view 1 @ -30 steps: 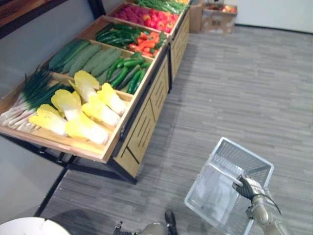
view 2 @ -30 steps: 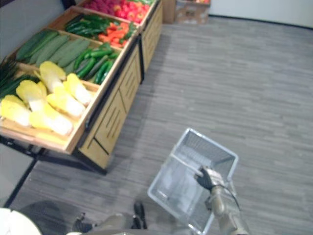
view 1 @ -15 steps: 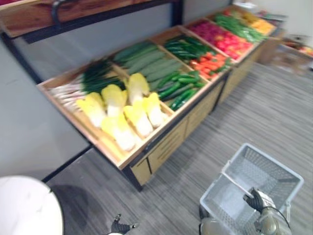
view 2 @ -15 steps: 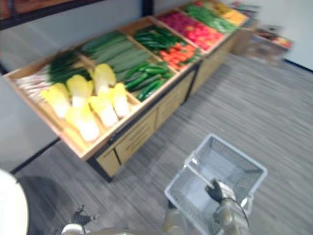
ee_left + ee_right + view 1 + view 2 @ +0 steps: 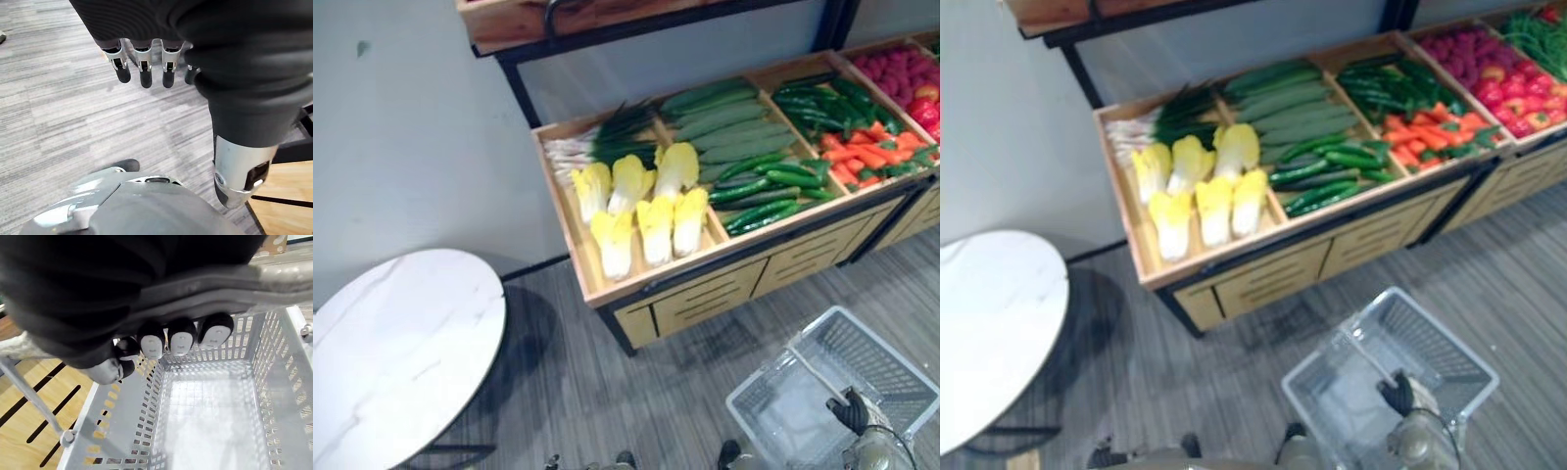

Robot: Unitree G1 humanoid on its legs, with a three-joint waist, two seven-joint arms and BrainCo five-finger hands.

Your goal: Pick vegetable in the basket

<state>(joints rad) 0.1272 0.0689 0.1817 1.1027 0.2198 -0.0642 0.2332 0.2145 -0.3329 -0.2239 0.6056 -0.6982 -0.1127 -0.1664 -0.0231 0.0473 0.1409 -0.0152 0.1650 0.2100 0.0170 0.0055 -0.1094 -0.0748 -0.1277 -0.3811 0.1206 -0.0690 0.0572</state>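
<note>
A grey plastic basket (image 5: 886,354) hangs low in front of me, empty inside (image 5: 215,416). My right hand (image 5: 855,411) is shut on its handle (image 5: 274,276), the dark fingertips (image 5: 181,340) curled under the bar. The wooden produce stand (image 5: 705,289) lies beyond the basket, holding yellow-white napa cabbages (image 5: 641,211), green onions (image 5: 607,147), long pale-green gourds (image 5: 729,122), cucumbers (image 5: 766,191), dark green peppers (image 5: 818,98), orange carrots (image 5: 864,155) and red produce (image 5: 901,73). My left hand (image 5: 142,66) hangs over the grey floor, fingers straight and holding nothing.
A round white marble table (image 5: 396,348) stands at the left, close to the stand's end. A grey wall (image 5: 411,147) runs behind both, with a dark-framed wooden shelf (image 5: 568,18) above the stand. Grey plank floor (image 5: 568,372) lies between me and the stand.
The whole picture has swung right, so the camera has turned: the stand now faces me and the white table has come into view. The basket stays in my right hand.
</note>
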